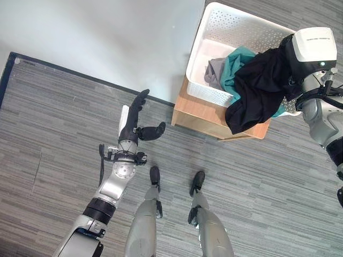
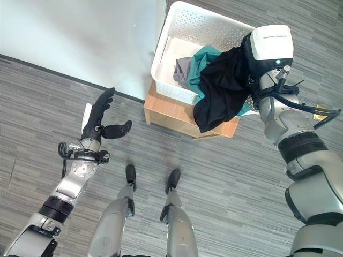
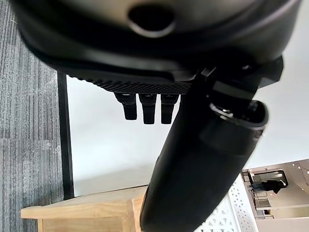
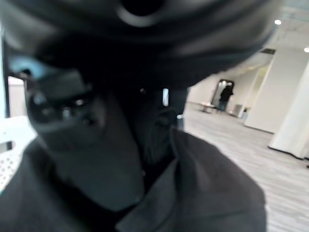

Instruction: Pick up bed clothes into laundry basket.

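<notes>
Fingers of right hand [image 2: 252,53] hidden in limp black cloth [image 2: 220,85] over perforated basket [image 2: 177,32]; left hand [image 2: 99,120] spread

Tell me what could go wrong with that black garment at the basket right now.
The black garment hangs over the white basket's near rim and down past the wooden stand, so if it is let go now it may slide to the floor. The right hand is buried in the cloth, which could snag on its fingers as it pulls away.
</notes>
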### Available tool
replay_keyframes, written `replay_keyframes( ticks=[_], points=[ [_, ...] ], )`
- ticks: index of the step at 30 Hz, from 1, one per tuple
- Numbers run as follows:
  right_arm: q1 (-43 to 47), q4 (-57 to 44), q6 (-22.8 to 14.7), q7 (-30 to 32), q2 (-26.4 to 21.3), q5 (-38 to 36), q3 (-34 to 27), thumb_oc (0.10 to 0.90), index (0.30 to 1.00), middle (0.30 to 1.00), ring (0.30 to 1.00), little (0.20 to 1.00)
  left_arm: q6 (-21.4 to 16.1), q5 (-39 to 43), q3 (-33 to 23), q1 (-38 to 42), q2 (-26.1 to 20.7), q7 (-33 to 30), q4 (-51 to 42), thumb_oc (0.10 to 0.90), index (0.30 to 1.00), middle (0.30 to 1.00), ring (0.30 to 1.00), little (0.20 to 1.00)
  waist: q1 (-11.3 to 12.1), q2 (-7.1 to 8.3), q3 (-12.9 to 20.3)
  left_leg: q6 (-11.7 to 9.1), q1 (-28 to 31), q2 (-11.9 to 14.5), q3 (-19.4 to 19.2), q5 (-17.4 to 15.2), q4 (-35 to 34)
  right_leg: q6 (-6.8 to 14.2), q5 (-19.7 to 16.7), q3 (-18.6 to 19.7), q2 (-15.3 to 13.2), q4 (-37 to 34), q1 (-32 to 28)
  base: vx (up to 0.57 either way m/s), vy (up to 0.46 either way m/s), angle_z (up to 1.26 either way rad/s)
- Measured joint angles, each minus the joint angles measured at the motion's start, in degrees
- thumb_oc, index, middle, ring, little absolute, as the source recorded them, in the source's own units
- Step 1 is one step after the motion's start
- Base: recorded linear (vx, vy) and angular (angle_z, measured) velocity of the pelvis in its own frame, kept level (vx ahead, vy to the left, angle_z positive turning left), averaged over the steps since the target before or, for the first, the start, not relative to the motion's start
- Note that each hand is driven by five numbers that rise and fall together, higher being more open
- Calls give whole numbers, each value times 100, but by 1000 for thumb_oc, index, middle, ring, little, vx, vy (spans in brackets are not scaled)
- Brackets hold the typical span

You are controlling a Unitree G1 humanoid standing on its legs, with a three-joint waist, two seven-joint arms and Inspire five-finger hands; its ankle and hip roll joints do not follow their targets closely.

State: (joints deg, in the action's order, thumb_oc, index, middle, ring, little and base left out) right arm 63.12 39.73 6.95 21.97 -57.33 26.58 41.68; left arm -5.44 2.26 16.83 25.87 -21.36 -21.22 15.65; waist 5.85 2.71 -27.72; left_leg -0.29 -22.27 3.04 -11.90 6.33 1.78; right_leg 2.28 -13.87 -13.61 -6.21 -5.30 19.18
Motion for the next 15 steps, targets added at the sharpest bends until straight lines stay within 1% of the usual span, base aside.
replay_keyframes(
  ticks=[3, 5, 7, 8, 9, 11, 12, 13, 15],
  points=[
    [10, -117, 67, 57, -1, 126, -136, 400, 300, 300, 300, 300, 0, -3, -14, 2, 16, 0, 0, 800, 900, 900, 900, 900, 31, -64, -37, -2, -16, -2, 16, -1, 0, -1, 1, -27, -1, 0, 0, 15, -4, 2],
    [77, -514, 198, 183, -14, 217, -227, 400, 300, 300, 300, 300, 1, -4, -69, -9, 32, -2, -1, 800, 900, 900, 900, 900, 38, -108, -61, -5, -16, 0, 20, 2, 0, -1, 1, -27, 3, 0, 3, 35, -5, 1],
    [282, -703, 209, 236, -56, 287, -144, 400, 300, 300, 300, 300, -2, -7, -93, 0, 40, 0, -3, 800, 900, 900, 900, 900, 42, -124, -67, -17, -10, 3, 27, -6, 0, -2, 2, -38, 5, 0, -14, 43, -12, 1],
    [570, -790, 199, 234, -173, 316, 70, 400, 300, 300, 300, 300, -1, -7, -102, 7, 49, 6, -3, 800, 900, 900, 900, 900, 39, -142, -77, -32, -9, -1, 26, -16, 0, -2, 1, -47, 2, 1, -17, 35, -10, 1],
    [996, -915, 182, 244, -376, 350, 417, 400, 300, 300, 300, 300, -6, -6, -108, 6, 64, 8, -4, 800, 900, 900, 900, 900, 45, -168, -87, -14, -2, -2, 26, 10, 7, -3, 1, -46, 2, 1, -23, 49, -11, 3],
    [1576, -918, 118, 377, -492, 457, 629, 400, 300, 300, 300, 300, -12, -5, -102, 6, 96, 11, -3, 800, 900, 900, 900, 900, 59, -169, -85, -22, 36, 9, 49, 22, 8, -9, -3, -60, 10, 1, -70, 95, -24, 4],
    [2849, -970, 30, 371, -849, 409, 1714, 400, 300, 300, 300, 300, -12, -1, -89, 12, 153, 43, 1, 800, 900, 900, 900, 900, 84, -190, -98, -23, 173, 11, 43, 25, 6, -10, -4, -113, 15, 2, -197, 102, -30, 3],
    [3061, -1125, -18, 405, -992, 409, 1739, 400, 300, 300, 300, 300, -12, 1, -56, 10, 193, 44, 23, 800, 900, 900, 900, 900, 110, -191, -97, -24, 276, 32, 43, 24, 3, -14, -2, -134, 33, 1, -308, 91, -32, 12],
    [3407, -1192, -29, 615, -1067, 398, 1707, 400, 300, 300, 300, 300, -24, 6, 76, -2, 201, 54, 45, 800, 900, 900, 900, 900, 145, -202, -85, -25, 551, 103, 57, 23, -38, -76, -44, -263, 99, -2, -606, 76, -19, 18]
  ],
)
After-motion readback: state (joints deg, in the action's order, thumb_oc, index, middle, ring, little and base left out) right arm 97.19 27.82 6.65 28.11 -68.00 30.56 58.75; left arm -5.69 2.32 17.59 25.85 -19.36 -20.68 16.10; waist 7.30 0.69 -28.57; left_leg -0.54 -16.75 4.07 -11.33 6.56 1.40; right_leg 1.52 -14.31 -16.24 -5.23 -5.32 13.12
